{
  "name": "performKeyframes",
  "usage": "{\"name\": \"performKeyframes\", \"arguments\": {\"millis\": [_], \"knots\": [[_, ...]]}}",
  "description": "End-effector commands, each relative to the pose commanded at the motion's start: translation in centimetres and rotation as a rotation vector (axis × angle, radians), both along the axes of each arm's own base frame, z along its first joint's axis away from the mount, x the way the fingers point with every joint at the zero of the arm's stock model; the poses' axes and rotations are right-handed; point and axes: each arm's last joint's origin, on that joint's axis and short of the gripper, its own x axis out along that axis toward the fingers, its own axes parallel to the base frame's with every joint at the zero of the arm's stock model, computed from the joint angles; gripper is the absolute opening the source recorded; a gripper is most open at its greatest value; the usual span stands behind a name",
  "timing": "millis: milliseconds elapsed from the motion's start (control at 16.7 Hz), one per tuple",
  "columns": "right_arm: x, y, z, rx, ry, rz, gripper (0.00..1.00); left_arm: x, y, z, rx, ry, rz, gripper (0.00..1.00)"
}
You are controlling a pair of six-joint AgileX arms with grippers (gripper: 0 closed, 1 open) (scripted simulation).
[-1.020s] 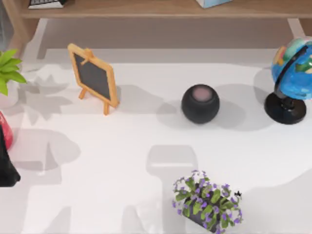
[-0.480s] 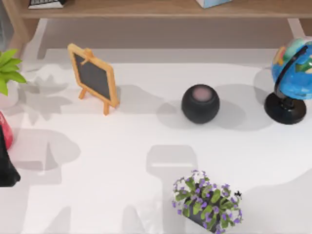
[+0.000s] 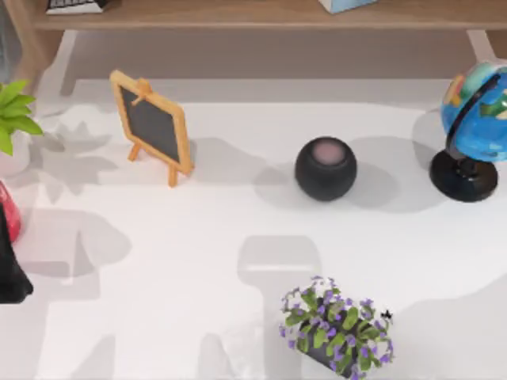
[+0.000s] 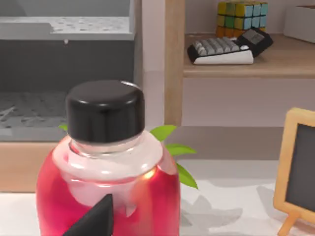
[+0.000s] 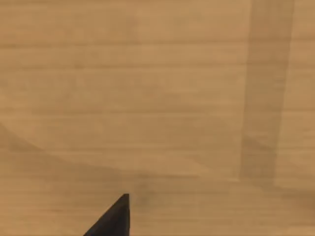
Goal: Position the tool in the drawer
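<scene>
The tool is out of view, and so is the drawer. A dark part of my left gripper [image 4: 96, 221] pokes in at the edge of the left wrist view, close in front of a red bottle [image 4: 106, 187] with a black cap. In the top view the left arm [image 3: 9, 273] sits at the table's left edge beside that bottle [image 3: 8, 210]. A dark part of my right gripper [image 5: 114, 219] hangs in front of a plain wooden surface [image 5: 147, 98]. Neither gripper has anything visible in it.
On the white table stand a small chalkboard easel [image 3: 152, 125], a black round speaker [image 3: 325, 168], a globe [image 3: 475, 119], a potted plant [image 3: 12, 111] and a flower pot [image 3: 337, 328]. A wooden shelf [image 4: 236, 61] holds a calculator [image 4: 226, 48] and a puzzle cube [image 4: 242, 14]. A grey cabinet [image 4: 64, 64] stands behind the bottle.
</scene>
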Motion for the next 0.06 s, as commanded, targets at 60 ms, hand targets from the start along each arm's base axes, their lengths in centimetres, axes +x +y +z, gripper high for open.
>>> {"name": "performKeyframes", "arguments": {"millis": [60], "knots": [[0.0,0.0,0.0,0.0,0.0,0.0,1.0,0.0,0.0,0.0,0.0,0.0,0.0,1.0]]}}
